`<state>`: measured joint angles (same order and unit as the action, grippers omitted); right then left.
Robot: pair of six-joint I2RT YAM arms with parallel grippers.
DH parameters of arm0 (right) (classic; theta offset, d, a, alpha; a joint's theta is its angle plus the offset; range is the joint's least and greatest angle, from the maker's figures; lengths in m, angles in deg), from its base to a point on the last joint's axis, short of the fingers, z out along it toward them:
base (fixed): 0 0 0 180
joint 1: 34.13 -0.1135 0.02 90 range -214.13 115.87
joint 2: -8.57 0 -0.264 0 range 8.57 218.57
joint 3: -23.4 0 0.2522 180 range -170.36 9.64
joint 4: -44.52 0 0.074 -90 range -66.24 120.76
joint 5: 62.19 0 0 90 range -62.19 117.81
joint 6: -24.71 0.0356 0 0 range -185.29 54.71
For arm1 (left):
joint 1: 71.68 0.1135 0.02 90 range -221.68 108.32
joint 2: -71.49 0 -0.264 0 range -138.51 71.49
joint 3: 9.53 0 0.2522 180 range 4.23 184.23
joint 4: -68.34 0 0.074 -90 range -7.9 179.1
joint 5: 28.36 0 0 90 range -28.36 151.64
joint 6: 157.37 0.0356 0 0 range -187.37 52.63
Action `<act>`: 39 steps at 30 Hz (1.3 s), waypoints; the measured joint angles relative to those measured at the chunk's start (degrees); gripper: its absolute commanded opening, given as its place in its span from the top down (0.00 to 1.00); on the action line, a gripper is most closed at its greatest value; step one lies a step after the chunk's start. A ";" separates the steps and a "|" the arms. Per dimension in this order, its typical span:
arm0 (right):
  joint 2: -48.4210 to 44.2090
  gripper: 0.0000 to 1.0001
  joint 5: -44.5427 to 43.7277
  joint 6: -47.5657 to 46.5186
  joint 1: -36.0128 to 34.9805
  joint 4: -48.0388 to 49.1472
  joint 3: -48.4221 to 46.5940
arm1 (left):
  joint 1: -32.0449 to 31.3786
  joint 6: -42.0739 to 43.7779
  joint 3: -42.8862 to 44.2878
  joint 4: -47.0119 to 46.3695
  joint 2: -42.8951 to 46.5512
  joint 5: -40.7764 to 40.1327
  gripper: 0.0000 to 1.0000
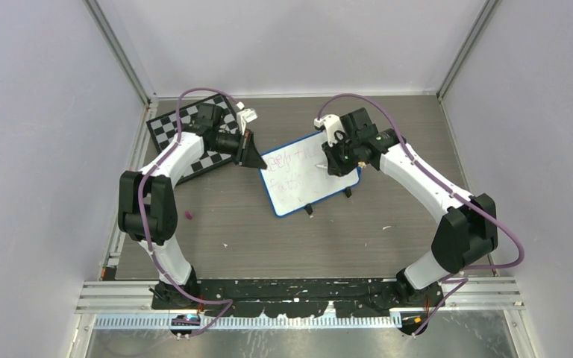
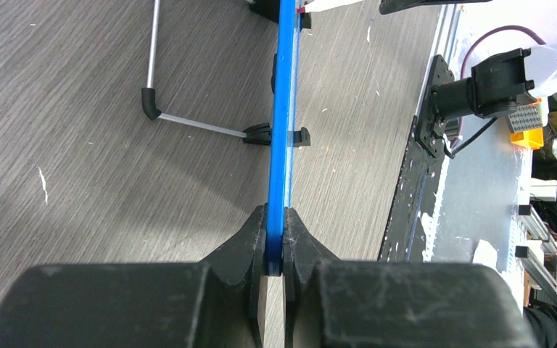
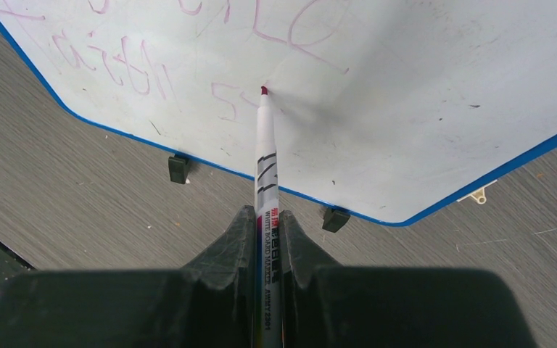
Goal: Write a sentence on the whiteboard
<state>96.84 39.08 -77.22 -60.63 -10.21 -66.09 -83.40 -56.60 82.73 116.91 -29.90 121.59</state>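
Observation:
The whiteboard (image 1: 310,179), white with a thin blue frame, stands tilted mid-table. Its face fills the right wrist view (image 3: 406,87) and its blue edge (image 2: 283,109) runs up the left wrist view. The sentence (image 1: 292,165) is two lines of reddish-pink scribble, also seen in the right wrist view (image 3: 130,65). My left gripper (image 1: 256,155) is shut on the board's left edge, seen in the left wrist view (image 2: 276,250). My right gripper (image 1: 338,159) is shut on a white marker (image 3: 266,159), seen in the right wrist view (image 3: 267,239). Its red tip (image 3: 264,90) touches the board.
A black-and-white chessboard (image 1: 194,127) lies at the back left under my left arm. The board's metal stand leg (image 2: 188,125) and black feet (image 3: 178,168) rest on the wood table. Small bits of debris (image 1: 189,215) lie on the table. Grey walls enclose the table.

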 measured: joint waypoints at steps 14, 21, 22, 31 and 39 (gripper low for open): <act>-0.26 1.00 0.26 -0.50 0.00 -1.16 3.32 | 0.00 0.04 0.00 0.00 0.00 0.04 1.00; -0.55 1.00 -1.18 -1.73 0.00 -1.55 3.28 | 0.00 0.07 0.00 0.00 0.00 0.04 1.00; -0.66 1.00 -1.40 -1.79 0.00 -1.57 3.21 | 0.00 0.07 0.00 0.00 0.00 0.04 1.00; -1.49 1.00 -1.57 -1.97 0.11 -1.53 1.49 | 0.00 0.15 0.00 0.02 0.00 0.07 1.00; -1.44 1.00 -2.27 -2.56 0.11 -1.31 0.90 | 0.00 0.15 0.00 0.02 0.00 0.07 1.00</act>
<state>95.40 36.81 -79.77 -60.52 -11.52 -65.19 -83.40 -56.45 82.73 116.93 -29.90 121.65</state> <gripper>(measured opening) 0.167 0.096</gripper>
